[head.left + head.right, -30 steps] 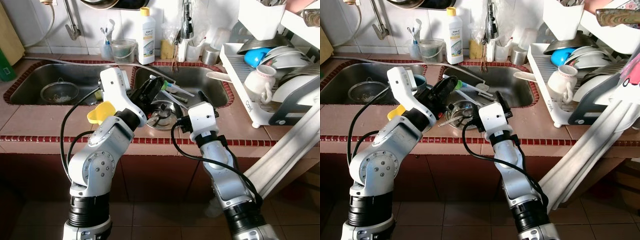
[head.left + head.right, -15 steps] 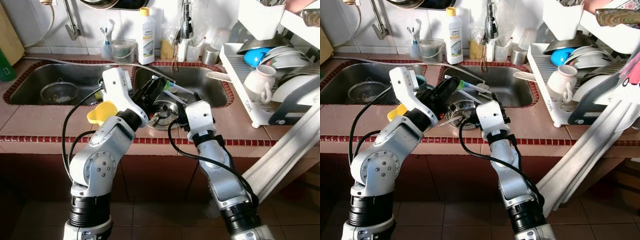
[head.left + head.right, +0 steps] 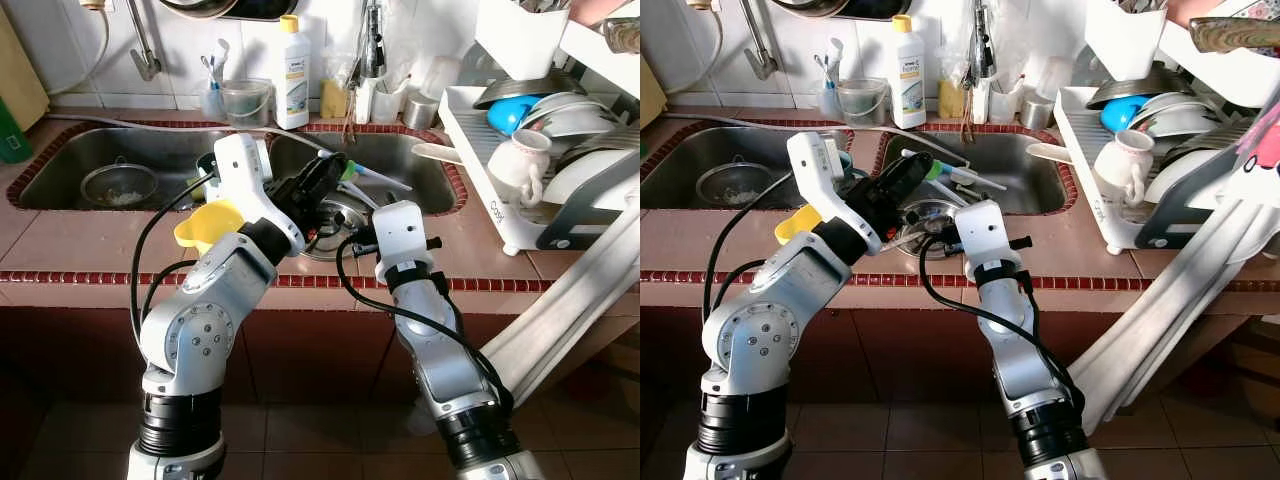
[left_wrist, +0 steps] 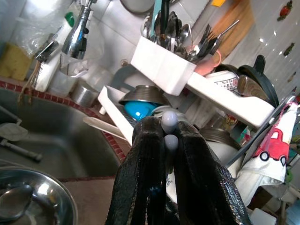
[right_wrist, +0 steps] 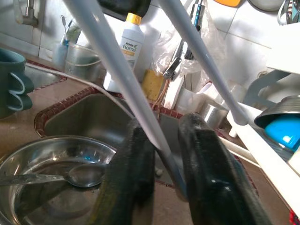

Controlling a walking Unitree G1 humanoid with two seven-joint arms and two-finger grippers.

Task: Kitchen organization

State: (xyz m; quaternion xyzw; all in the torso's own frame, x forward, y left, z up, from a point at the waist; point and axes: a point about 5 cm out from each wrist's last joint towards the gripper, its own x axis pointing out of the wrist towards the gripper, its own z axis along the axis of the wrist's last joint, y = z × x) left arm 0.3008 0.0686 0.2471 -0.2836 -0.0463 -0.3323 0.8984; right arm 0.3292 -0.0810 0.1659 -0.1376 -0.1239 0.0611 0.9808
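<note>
Left end effector (image 3: 330, 172) clenches slim grey plastic utensil handles (image 3: 385, 181); right end effector's state unclear.

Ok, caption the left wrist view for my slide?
Left gripper shut on grey-handled utensils, facing white dish rack.

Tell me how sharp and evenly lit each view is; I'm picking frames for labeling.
Eye views: sharp, daylight bright on the dish rack, floor below in shade. Left wrist view: the left claw is soft and dark up close, the cutlery holder crisp. Right wrist view: the right claw and the grey handles blur, while the soap bottle is clear; the steel bowl shows glare.
</note>
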